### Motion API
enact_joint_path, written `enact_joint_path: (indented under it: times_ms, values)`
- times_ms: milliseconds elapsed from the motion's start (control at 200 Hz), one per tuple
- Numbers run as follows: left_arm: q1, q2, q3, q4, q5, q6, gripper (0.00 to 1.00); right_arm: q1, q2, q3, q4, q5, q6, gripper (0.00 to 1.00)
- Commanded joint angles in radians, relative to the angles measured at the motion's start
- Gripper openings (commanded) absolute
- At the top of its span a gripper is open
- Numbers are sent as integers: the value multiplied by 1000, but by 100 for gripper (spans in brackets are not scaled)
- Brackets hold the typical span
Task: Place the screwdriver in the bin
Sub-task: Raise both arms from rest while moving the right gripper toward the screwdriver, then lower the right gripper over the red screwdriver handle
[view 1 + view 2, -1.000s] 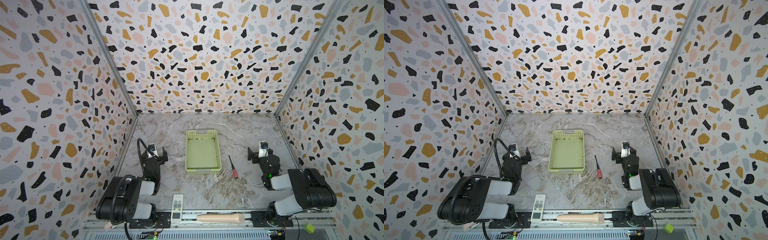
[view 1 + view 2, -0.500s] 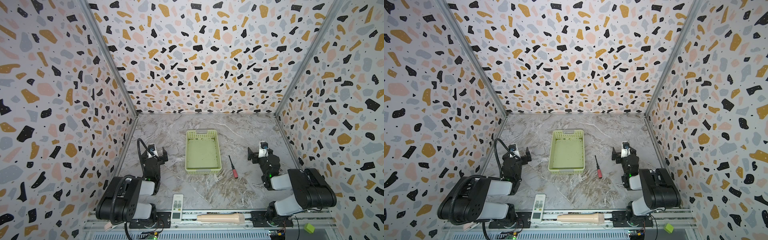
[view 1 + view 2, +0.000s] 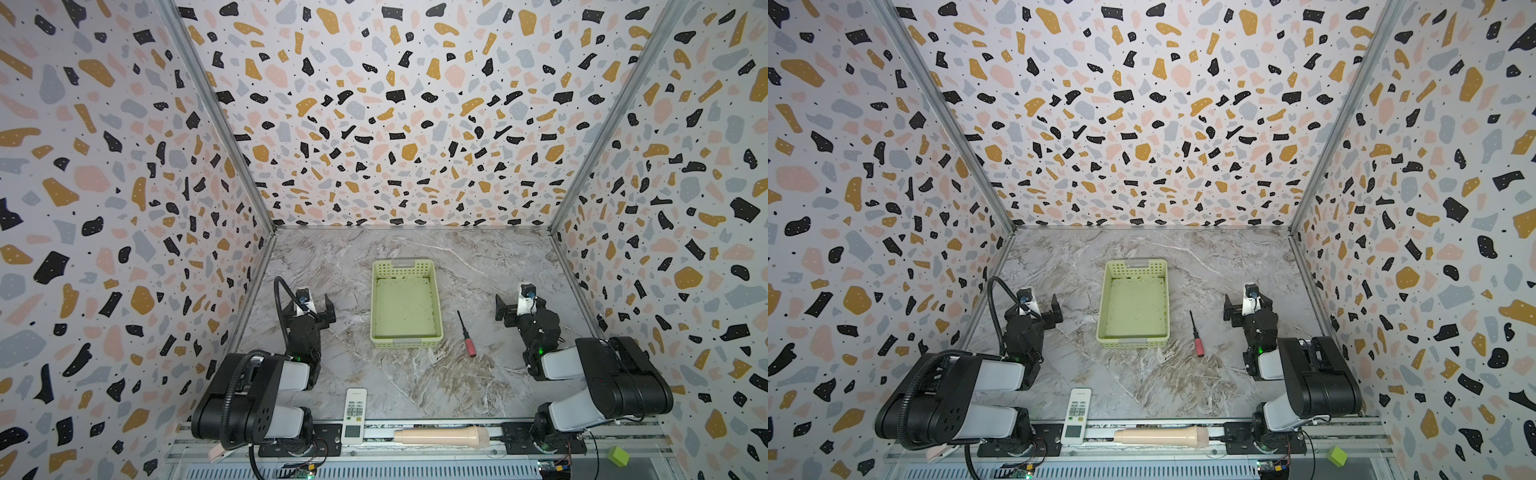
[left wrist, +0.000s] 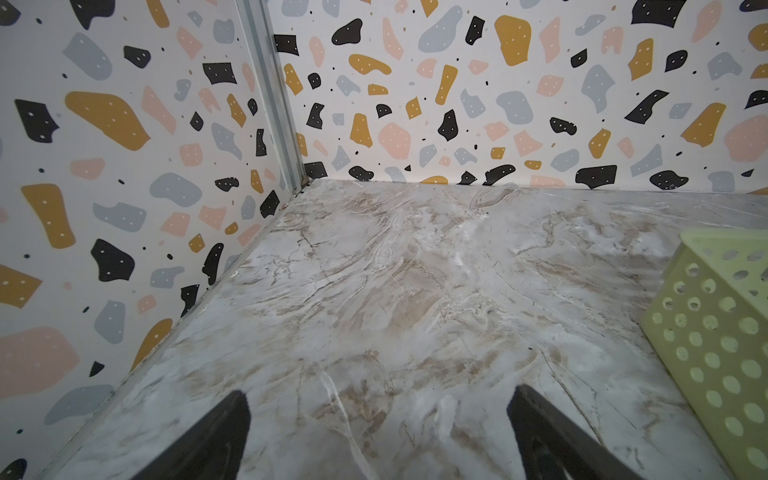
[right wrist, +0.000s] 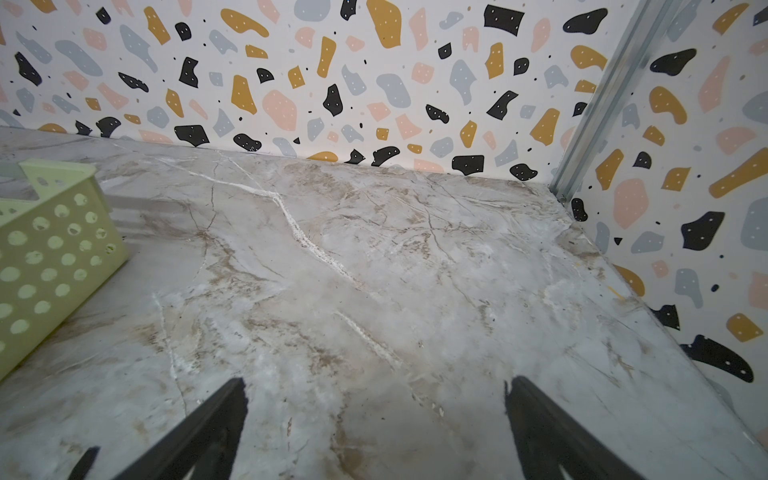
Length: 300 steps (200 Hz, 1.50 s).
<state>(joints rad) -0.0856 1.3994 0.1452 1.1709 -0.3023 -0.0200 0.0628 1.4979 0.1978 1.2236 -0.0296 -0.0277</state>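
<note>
Nothing has moved: screwdriver lies just beside bin, shaft toward back wall; left gripper and right gripper gape empty.

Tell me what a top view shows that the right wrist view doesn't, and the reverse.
Only a top view: the whole screwdriver, lying untouched on the table just right of the bin, plus the remote and the beige cylinder at the near edge.
Only the right wrist view: a close look between the jaws of the right gripper, wide apart with nothing between them and only bare table beyond.
Both: the bin's perforated wall and the marble table.
</note>
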Motion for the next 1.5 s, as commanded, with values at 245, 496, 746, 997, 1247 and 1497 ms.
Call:
enact_joint_path:
  times_ms: [245, 496, 746, 997, 1247, 1497]
  values:
    - [0, -410, 101, -341, -59, -43, 100, -8, -214, 23, -189, 53, 41, 99]
    - [0, -582, 403, -791, 28, -230, 99, -7, -664, 103, -717, -31, 151, 99]
    - [0, -433, 597, -803, 179, -281, 100, -1, -923, 222, -1187, -12, 334, 99]
    - [-3, -109, 834, -744, 331, -368, 100, 44, -777, 384, -1461, -56, 390, 99]
    - [23, -79, 824, -745, 393, -476, 100, 380, -596, 504, -1624, 270, 391, 99]
    - [-10, -122, 837, -900, 273, -324, 100, 392, -480, 563, -1676, 113, 362, 99]
